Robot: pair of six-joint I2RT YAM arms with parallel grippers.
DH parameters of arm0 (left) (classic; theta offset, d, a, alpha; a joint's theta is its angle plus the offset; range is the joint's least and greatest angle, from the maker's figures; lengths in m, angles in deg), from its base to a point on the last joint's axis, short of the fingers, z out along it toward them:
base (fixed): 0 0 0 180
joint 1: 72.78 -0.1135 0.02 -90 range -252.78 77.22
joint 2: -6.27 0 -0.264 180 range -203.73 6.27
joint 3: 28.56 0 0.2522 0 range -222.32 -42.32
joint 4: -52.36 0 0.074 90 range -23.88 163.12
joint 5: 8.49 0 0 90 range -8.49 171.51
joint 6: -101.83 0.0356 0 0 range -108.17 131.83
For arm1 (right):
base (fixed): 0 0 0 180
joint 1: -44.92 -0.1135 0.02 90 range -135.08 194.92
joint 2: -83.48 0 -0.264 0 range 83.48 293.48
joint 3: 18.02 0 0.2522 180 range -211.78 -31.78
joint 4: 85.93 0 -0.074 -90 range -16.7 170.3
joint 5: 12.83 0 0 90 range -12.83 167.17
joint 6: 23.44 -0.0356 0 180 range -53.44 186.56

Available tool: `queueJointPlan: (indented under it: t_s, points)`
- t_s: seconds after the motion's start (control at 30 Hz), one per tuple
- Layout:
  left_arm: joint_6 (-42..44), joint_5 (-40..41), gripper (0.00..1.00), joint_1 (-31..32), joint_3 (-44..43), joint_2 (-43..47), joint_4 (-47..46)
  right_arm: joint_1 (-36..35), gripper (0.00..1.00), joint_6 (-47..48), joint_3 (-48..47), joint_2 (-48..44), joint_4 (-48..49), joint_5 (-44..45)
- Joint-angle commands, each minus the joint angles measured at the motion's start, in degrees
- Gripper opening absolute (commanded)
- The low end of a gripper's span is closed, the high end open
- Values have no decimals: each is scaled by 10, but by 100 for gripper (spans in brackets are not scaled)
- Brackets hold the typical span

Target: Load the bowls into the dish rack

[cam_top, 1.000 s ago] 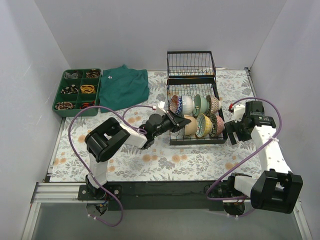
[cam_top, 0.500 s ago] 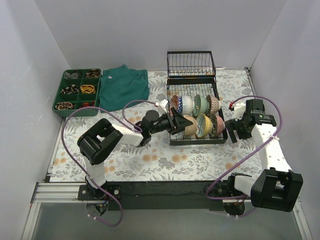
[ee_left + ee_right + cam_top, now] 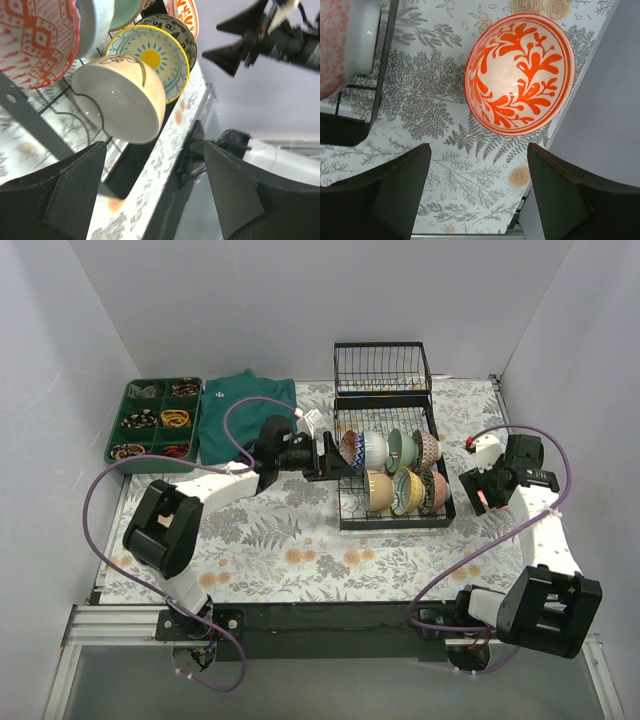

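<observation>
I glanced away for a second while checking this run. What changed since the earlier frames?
The left gripper opened and let go of the cream bowl, which now stands in the rack. It then drew back left and toward the far side. The right gripper edged slightly farther out, open by the red-orange bowl. The other bowls stayed put.

No writing or numbers can be read anywhere.
</observation>
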Motion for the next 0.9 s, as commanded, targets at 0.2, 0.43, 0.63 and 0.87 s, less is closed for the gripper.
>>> queueJointPlan:
  t_s: [0.2, 0.43, 0.63, 0.87]
  points:
    - [397, 73, 79, -18, -87, 183, 346, 32, 77, 75, 30, 75, 147, -144]
    - [464, 136, 79, -36, -110, 203, 407, 32, 71, 98, 46, 118, 201, -124]
    - [495, 152, 79, -88, -159, 175, 425, 33, 51, 124, 40, 161, 203, -120]
    - [527, 161, 79, -109, -199, 151, 430, 33, 12, 148, 64, 113, 182, -123]
